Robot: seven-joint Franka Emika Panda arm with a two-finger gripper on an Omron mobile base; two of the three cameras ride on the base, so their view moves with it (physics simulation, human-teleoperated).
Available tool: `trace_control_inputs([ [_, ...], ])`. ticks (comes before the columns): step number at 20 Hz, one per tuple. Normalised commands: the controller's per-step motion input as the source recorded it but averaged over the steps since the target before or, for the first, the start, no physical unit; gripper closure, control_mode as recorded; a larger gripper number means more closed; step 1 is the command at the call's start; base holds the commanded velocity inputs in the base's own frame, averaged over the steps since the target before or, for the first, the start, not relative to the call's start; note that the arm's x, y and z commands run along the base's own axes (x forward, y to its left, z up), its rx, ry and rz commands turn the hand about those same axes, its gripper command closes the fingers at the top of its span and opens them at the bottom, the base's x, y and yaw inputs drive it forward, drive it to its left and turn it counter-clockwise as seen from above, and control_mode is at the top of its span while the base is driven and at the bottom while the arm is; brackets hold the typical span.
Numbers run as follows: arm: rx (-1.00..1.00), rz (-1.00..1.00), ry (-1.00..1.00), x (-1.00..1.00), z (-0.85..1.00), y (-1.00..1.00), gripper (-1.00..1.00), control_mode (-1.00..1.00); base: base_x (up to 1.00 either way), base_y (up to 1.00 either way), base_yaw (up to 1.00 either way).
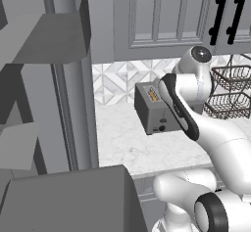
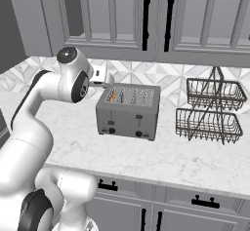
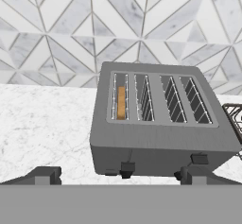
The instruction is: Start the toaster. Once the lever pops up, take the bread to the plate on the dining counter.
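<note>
The toaster (image 3: 163, 124) stood on the white marble surface (image 2: 195, 162) against the patterned tile wall (image 3: 71, 34); the bread (image 3: 121, 102) sat upright in its leftmost slot, just its golden top edge showing; the fingers (image 3: 116, 175) stood wide apart, holding nothing, hanging higher than the toaster without touching it; a two-tier wire basket (image 2: 212, 110) stood near the toaster's right side.

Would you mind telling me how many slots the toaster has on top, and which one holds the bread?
4, side by side across the top of the toaster. In the hand view, the leftmost slot holds the bread; the other three look empty.
</note>
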Motion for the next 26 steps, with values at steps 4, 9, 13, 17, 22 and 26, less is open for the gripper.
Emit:
trace_control_inputs([
  [4, 0.00, 0.00, 0.00, 0.00, 0.00, 0.00, -1.00, -1.00, 0.00, 0.00, 0.00],
  [9, 0.00, 0.00, 0.00, 0.00, 0.00, 0.00, -1.00, -1.00, 0.00, 0.00, 0.00],
  [13, 0.00, 0.00, 0.00, 0.00, 0.00, 0.00, -1.00, -1.00, 0.00, 0.00, 0.00],
  [17, 0.00, 0.00, 0.00, 0.00, 0.00, 0.00, -1.00, -1.00, 0.00, 0.00, 0.00],
  [22, 0.00, 0.00, 0.00, 0.00, 0.00, 0.00, -1.00, -1.00, 0.00, 0.00, 0.00],
  [26, 0.00, 0.00, 0.00, 0.00, 0.00, 0.00, -1.00, -1.00, 0.00, 0.00, 0.00],
])
